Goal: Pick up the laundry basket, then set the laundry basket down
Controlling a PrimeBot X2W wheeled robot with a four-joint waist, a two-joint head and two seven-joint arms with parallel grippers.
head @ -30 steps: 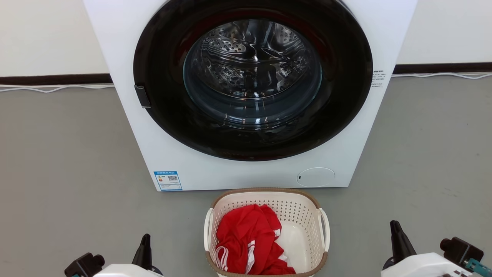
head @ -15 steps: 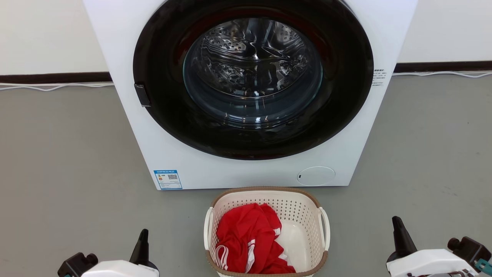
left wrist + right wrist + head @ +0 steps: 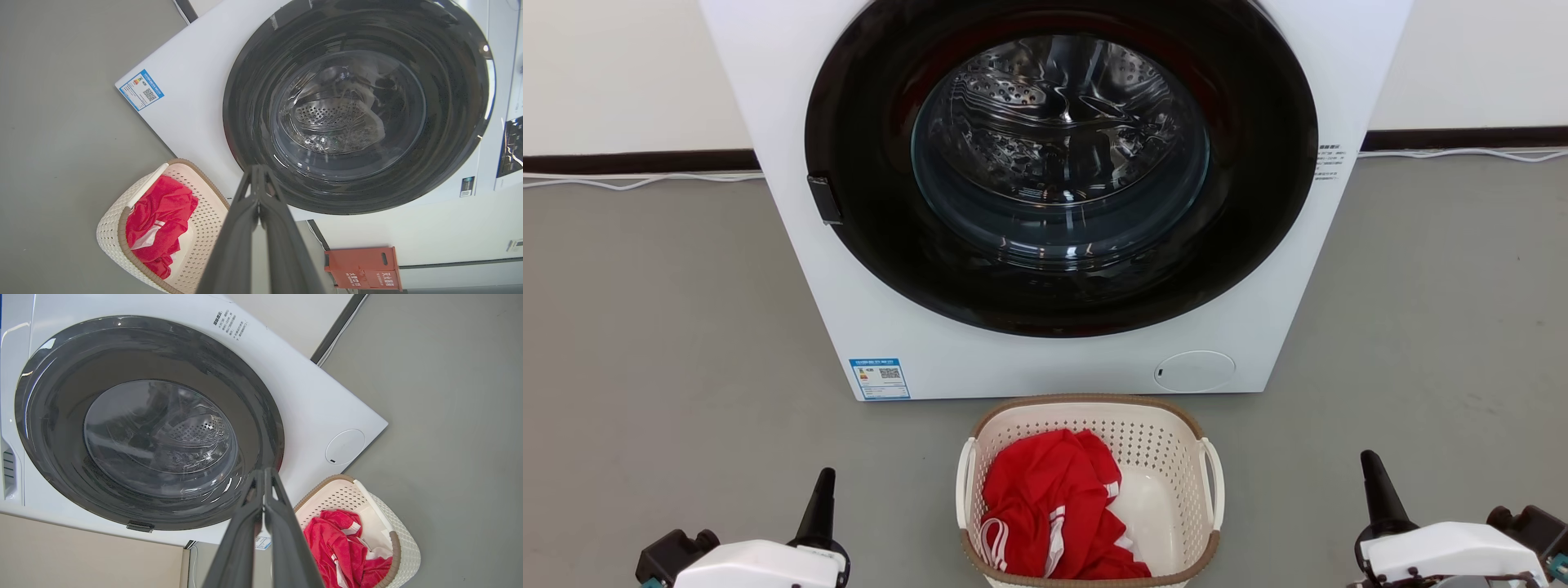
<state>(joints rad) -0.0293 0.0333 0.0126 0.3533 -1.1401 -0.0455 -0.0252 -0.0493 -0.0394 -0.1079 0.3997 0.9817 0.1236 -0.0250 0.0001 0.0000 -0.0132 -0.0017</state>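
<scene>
Since a second ago: a small advance toward the washing machine (image 3: 1029, 367) by the left hand (image 3: 825, 483) and the right hand (image 3: 1372, 469), each also a touch farther out from the machine's centre line; a slight shift of the head camera as well. No change for the laundry basket (image 3: 1164, 447), standing on the grey floor (image 3: 670, 327) just in front of the machine's white front panel, below its door, untouched and well apart from either hand. Both hands pinched fully shut on nothing, dark fingers pressed into one tapering point.

Count: one washing machine, one basket, one red garment (image 3: 1045, 498) inside it, two white side handles (image 3: 1215, 482), two hands, one blue label (image 3: 880, 379) at the machine's lower left corner, one round flap (image 3: 1194, 371) at its lower right, one red box (image 3: 361, 267) by the wall beyond the machine in the left wrist view.

Materials: cream perforated plastic, rounded-rectangular, with a brown woven-look rim; soft crumpled red cloth with white stripes; glossy black circular door ring (image 3: 866, 245) around bowl-shaped glass; perforated steel drum (image 3: 1058, 122) behind it; smooth matte floor; thin white cable (image 3: 629, 181) along the dark skirting behind the machine.
</scene>
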